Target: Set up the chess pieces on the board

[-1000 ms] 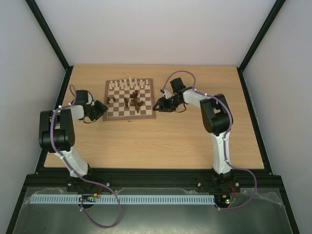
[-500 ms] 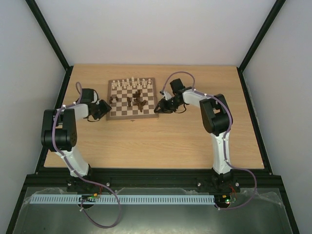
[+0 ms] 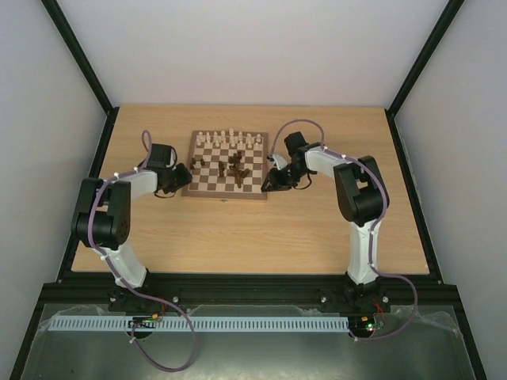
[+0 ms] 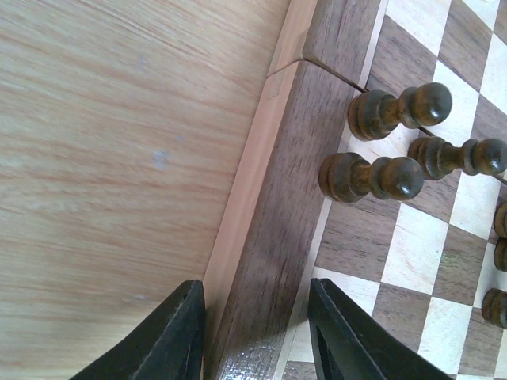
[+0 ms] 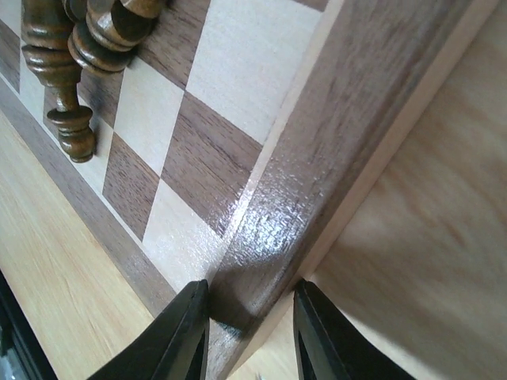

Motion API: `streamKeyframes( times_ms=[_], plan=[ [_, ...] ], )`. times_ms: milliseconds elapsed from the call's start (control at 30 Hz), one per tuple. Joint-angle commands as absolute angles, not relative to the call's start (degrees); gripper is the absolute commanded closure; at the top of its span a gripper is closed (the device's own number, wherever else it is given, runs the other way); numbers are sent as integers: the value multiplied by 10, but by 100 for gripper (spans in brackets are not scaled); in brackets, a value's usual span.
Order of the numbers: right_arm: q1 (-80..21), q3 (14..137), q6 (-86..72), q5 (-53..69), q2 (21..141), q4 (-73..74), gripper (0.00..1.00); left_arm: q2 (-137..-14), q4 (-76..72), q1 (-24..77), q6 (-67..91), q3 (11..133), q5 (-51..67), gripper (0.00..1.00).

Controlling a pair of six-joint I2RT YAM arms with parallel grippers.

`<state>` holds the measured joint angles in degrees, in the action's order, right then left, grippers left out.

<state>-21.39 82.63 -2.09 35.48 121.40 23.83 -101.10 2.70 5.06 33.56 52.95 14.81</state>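
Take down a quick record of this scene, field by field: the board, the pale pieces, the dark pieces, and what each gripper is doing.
board: flat on the table, between the two grippers
pale pieces: standing along the far edge
dark pieces: bunched around mid-board, a few near the left edge, not in rows
left gripper: jaws around the left border, apparently clamped
right gripper: jaws around the right border, apparently clamped
setup: dark side not yet arranged

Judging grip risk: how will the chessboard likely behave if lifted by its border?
Probably stiff: the chessboard looks like solid wood. The seam in its border suggests it might fold. Its glossy varnish could make it slippery, and tilting would likely topple the dark pieces.
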Motion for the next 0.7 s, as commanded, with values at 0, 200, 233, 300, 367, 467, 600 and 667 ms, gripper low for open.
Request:
streamKeyframes(
  times_ms=[0,200,233,300,367,467,600,667],
  plan=[
    [-237,776,64,342,1204,343,72,-989,69,121,336,511,226,62],
    [-237,727,101,308,1157,375,72,-949,82,177,337,488,221,63],
    [-237,720,105,306,1152,381,72,-942,82,185,340,481,220,63],
    [-237,704,110,303,1139,388,72,-925,82,205,345,465,218,63],
    [-237,686,120,296,1127,392,72,-909,83,227,346,448,213,63],
    [-237,663,141,275,1116,402,71,-886,83,251,351,424,207,63],
    [-237,634,156,258,1097,414,72,-861,84,282,353,389,210,63],
    [-237,622,160,253,1089,419,71,-847,82,300,359,371,208,62]
  ],
)
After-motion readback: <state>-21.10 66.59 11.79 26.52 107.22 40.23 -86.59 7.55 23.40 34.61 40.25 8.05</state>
